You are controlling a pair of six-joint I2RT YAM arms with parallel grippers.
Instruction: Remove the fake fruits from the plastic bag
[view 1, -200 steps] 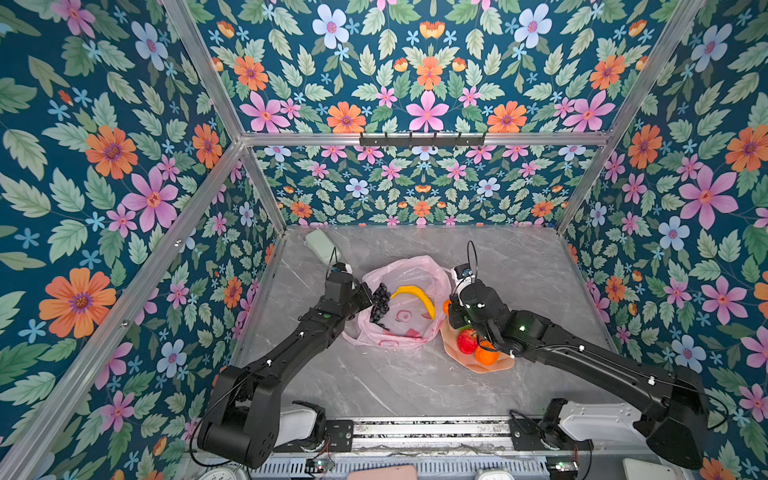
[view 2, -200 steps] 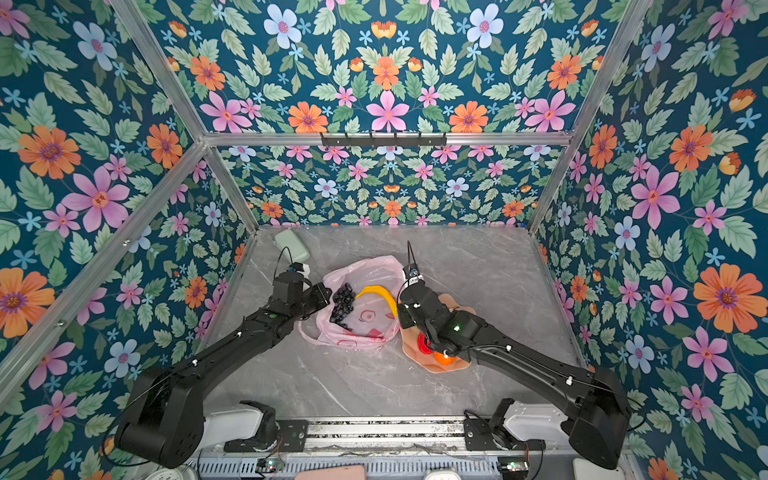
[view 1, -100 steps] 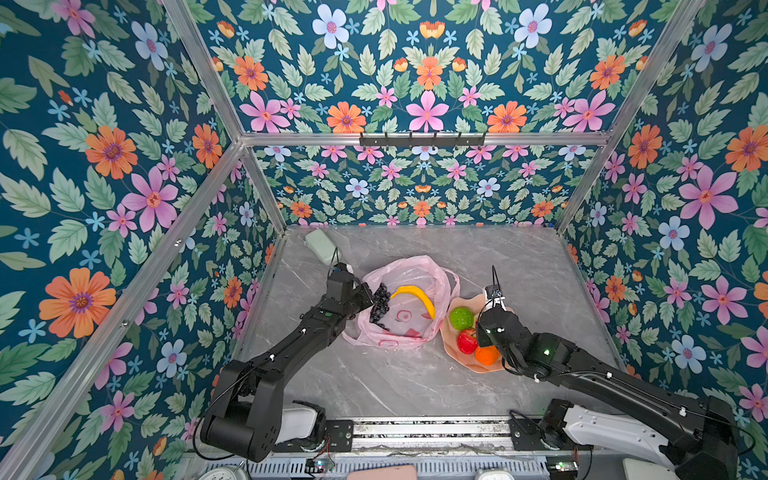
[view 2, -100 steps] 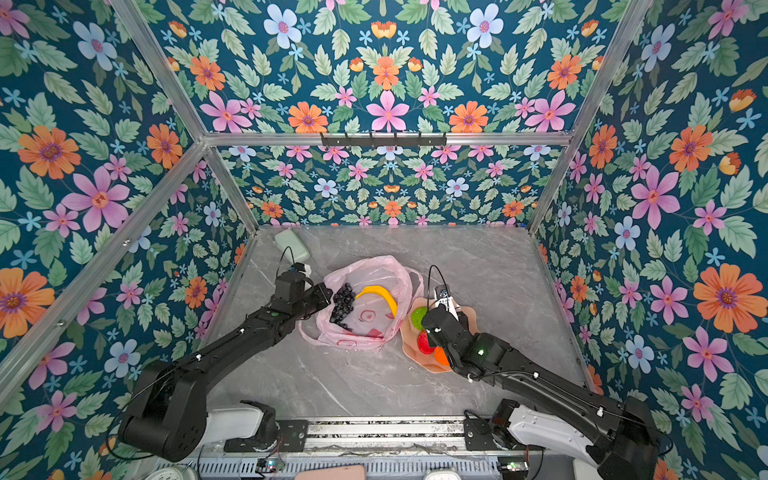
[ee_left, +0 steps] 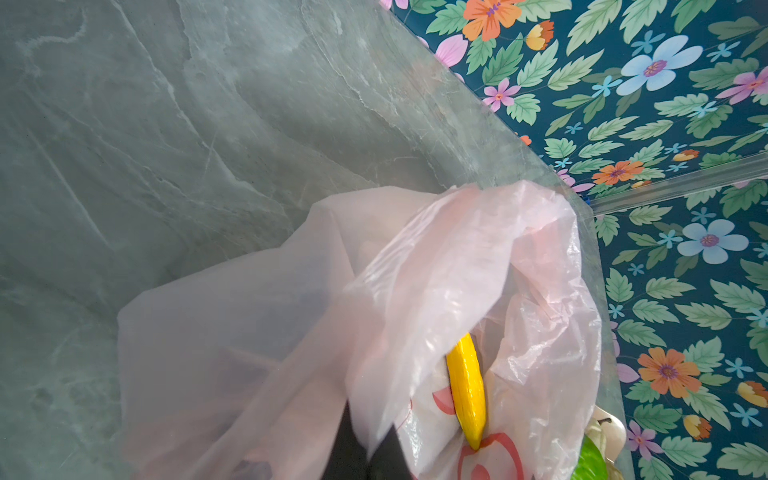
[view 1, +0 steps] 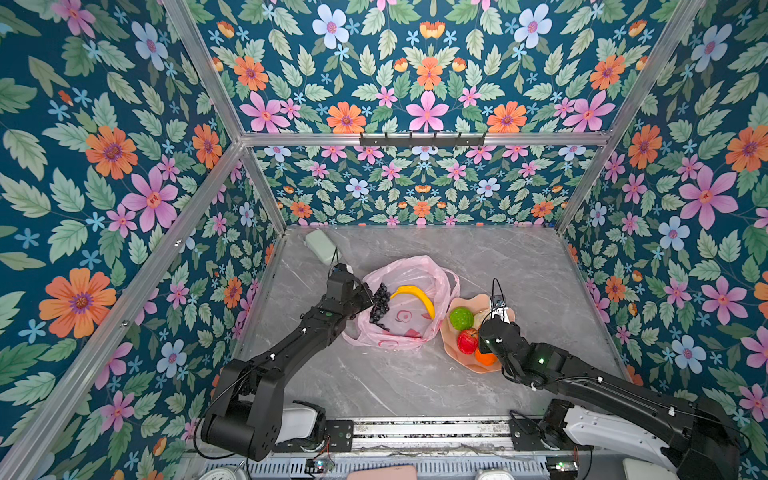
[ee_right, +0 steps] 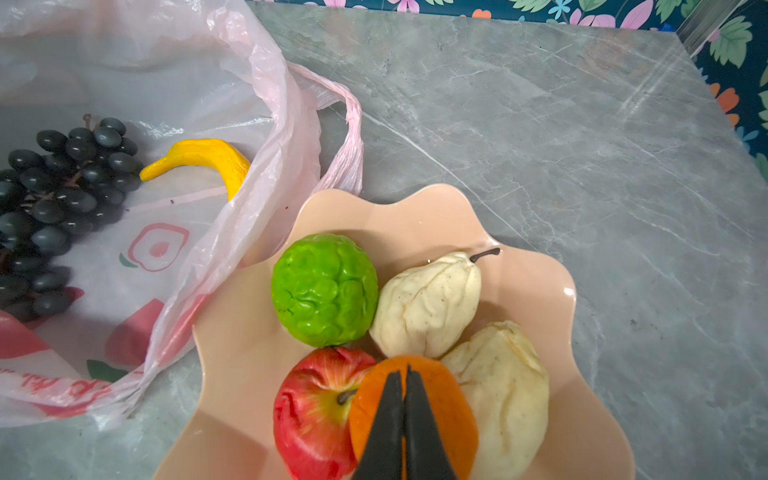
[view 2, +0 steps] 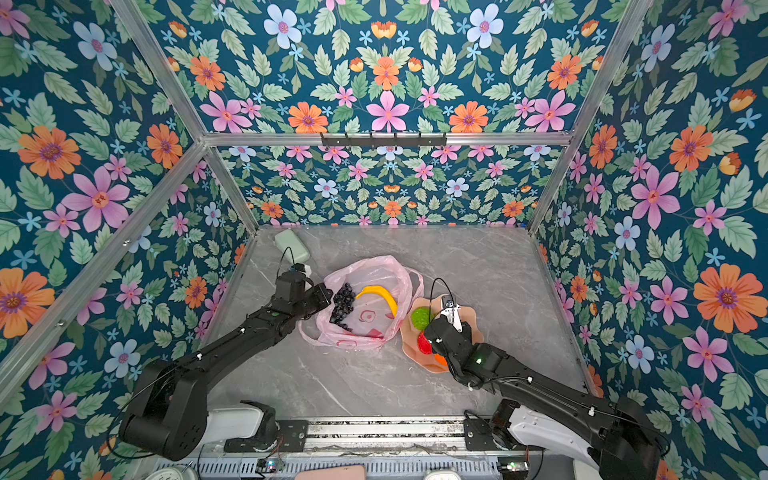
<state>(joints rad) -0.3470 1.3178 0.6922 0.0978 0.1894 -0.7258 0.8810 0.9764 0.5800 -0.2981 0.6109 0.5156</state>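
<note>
The pink plastic bag (view 1: 415,270) lies open mid-table with the yellow banana (view 1: 417,296) and dark grapes (view 1: 379,305) inside. My left gripper (ee_left: 365,436) is shut on the bag's left edge; film (ee_left: 436,270) drapes over its fingers. To the bag's right, a peach bowl (ee_right: 415,208) holds the green fruit (ee_right: 324,289), red apple (ee_right: 311,407), an orange (ee_right: 449,407) and two cream pieces (ee_right: 428,303). My right gripper (ee_right: 404,374) is shut and holds nothing, just above the orange.
A pale green block (view 1: 320,246) lies at the back left corner by the wall. Flowered walls with aluminium posts close in three sides. A metal rail (view 1: 415,432) runs along the front edge.
My right arm drew back from the bag's right side to the bowl, uncovering the green fruit. The left gripper kept its hold on the bag.
</note>
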